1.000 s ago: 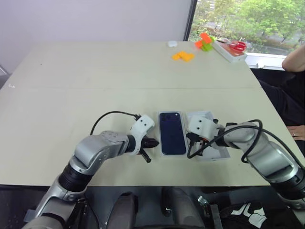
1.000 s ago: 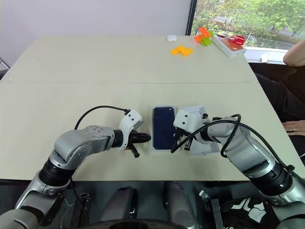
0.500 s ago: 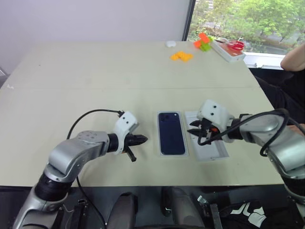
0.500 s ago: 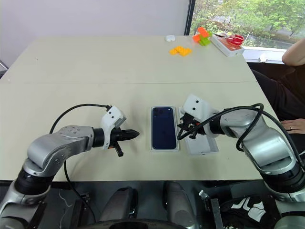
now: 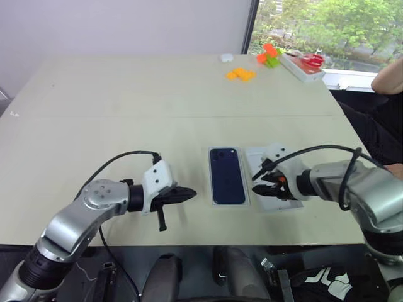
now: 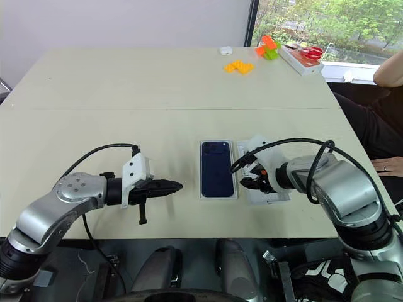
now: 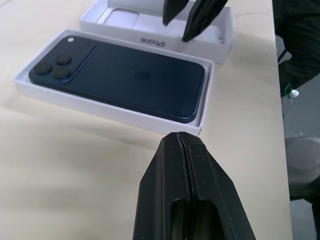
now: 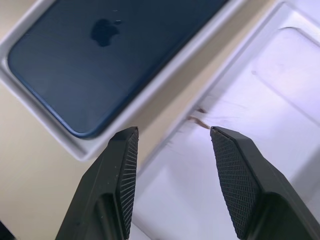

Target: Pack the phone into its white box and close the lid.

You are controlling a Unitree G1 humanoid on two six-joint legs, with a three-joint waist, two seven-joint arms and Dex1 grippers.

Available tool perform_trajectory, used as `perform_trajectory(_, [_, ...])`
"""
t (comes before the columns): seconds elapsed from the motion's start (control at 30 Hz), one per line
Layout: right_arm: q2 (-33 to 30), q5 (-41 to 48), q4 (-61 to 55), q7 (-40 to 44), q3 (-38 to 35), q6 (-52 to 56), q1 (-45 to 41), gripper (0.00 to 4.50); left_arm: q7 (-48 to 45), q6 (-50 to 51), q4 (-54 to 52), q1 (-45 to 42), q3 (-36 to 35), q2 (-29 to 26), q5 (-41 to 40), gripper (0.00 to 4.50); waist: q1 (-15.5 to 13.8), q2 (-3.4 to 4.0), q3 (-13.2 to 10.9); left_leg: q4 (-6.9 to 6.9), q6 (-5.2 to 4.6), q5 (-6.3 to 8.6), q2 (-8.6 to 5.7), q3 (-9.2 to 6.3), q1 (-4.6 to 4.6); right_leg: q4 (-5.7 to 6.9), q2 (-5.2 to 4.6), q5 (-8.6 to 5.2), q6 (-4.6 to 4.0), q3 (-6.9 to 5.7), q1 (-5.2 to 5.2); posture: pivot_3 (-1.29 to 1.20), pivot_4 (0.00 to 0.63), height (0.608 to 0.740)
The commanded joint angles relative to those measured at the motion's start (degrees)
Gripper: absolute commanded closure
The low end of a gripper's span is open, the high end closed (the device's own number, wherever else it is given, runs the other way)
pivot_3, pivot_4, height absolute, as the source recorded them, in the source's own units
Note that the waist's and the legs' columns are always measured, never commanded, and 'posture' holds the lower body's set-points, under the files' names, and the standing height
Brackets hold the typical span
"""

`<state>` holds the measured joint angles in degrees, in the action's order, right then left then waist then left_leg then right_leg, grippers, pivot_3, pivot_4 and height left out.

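1. The phone lies in the white box, just beside the right pincer.
2. That pincer gapes, empty, over the lid; the left pincer stays clenched.
3. A skewed grab could tip the lid.

Silver arms, white wrists, black cables.

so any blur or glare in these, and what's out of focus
Right wrist view: the lid is smeared and washed out pale, while the right gripper fingers stay crisp. Left wrist view: the phone is sharp with a soft sheen, no harsh glare. Eye views: even daylight on the table, the window bright.
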<state>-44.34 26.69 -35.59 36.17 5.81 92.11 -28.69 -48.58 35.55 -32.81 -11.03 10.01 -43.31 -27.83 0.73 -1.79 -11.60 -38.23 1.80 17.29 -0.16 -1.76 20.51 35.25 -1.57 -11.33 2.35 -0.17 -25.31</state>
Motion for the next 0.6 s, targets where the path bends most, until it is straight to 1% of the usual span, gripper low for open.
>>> perform_trajectory(0.03, [0.93, 2.17, 0.57, -3.71, -2.15, 0.39, 0.28, 2.12, -0.2, -1.45, -1.54, 0.04, -0.37, 0.67, 0.37, 4.5, 0.01, 0.0, 0.0, 0.0, 0.0, 0.0, 0.0, 0.0, 0.0, 0.0, 0.01, 0.0, 0.0, 0.0, 0.0, 0.0, 0.15, 0.74])
perform_trajectory(0.17, [2.21, 4.63, 3.33, -8.33, -3.11, 0.39, 0.91, 2.12, -0.12, -1.35, -1.47, 0.01, -0.46, 1.3, 0.45, 4.5, 0.05, 0.0, 0.0, 0.0, -0.01, 0.0, 0.0, 0.01, 0.01, 0.0, 0.01, 0.01, 0.03, 0.0, 0.0, 0.0, 0.15, 0.74])
perform_trajectory(0.27, [2.52, 6.19, 4.97, -11.63, -3.72, 0.39, 1.32, 2.89, 0.05, -1.18, -1.15, -0.11, -0.79, 1.59, 0.38, 4.5, 0.05, 0.0, 0.0, 0.01, -0.02, 0.01, 0.01, 0.0, 0.0, 0.0, 0.02, 0.05, 0.08, 0.0, 0.0, 0.0, 0.15, 0.74])
perform_trajectory(0.3, [2.5, 6.81, 5.36, -12.55, -3.9, 0.39, 1.33, 3.44, 0.11, -1.12, -1.12, -0.14, -0.84, 1.67, 0.35, 4.5, 0.05, 0.0, 0.0, 0.0, -0.02, 0.01, 0.01, 0.0, 0.01, 0.0, 0.02, 0.05, 0.09, 0.0, 0.0, 0.0, 0.15, 0.74])
perform_trajectory(0.37, [2.65, 7.62, 6.42, -14.58, -4.47, 0.39, 1.19, 4.38, 0.25, -0.97, -1.05, -0.18, -0.99, 1.86, 0.2, 4.5, 0.06, -0.01, 0.01, 0.0, -0.02, 0.01, 0.01, 0.0, 0.0, 0.0, 0.02, 0.04, 0.08, 0.0, 0.01, 0.0, 0.15, 0.74])
perform_trajectory(0.4, [2.73, 7.89, 6.98, -15.51, -4.77, 0.39, 1.0, 4.45, 0.32, -0.92, -0.99, -0.21, -1.01, 1.95, 0.21, 4.5, 0.12, -0.02, 0.01, 0.0, -0.02, 0.01, 0.01, 0.01, 0.0, 0.0, 0.02, 0.04, 0.06, 0.0, 0.01, 0.0, 0.15, 0.74])
perform_trajectory(0.53, [2.75, 8.63, 9.04, -19.09, -5.67, 0.39, -0.35, 4.45, 0.57, -0.86, -0.75, -0.36, -1.09, 2.34, 0.3, 4.5, 0.11, -0.02, 0.01, 0.0, -0.02, 0.01, 0.01, 0.0, -0.01, 0.0, 0.04, 0.01, 0.02, 0.0, 0.02, 0.0, 0.15, 0.74])
perform_trajectory(0.6, [2.47, 7.65, 10.69, -21.39, -6.19, 0.39, -1.85, 4.45, 0.78, -0.74, -0.62, -0.3, -1.47, 2.59, 0.08, 4.5, 0.1, -0.02, 0.01, 0.0, -0.02, 0.01, 0.02, 0.01, -0.01, 0.0, 0.04, 0.01, 0.03, 0.0, 0.02, 0.0, 0.15, 0.74])
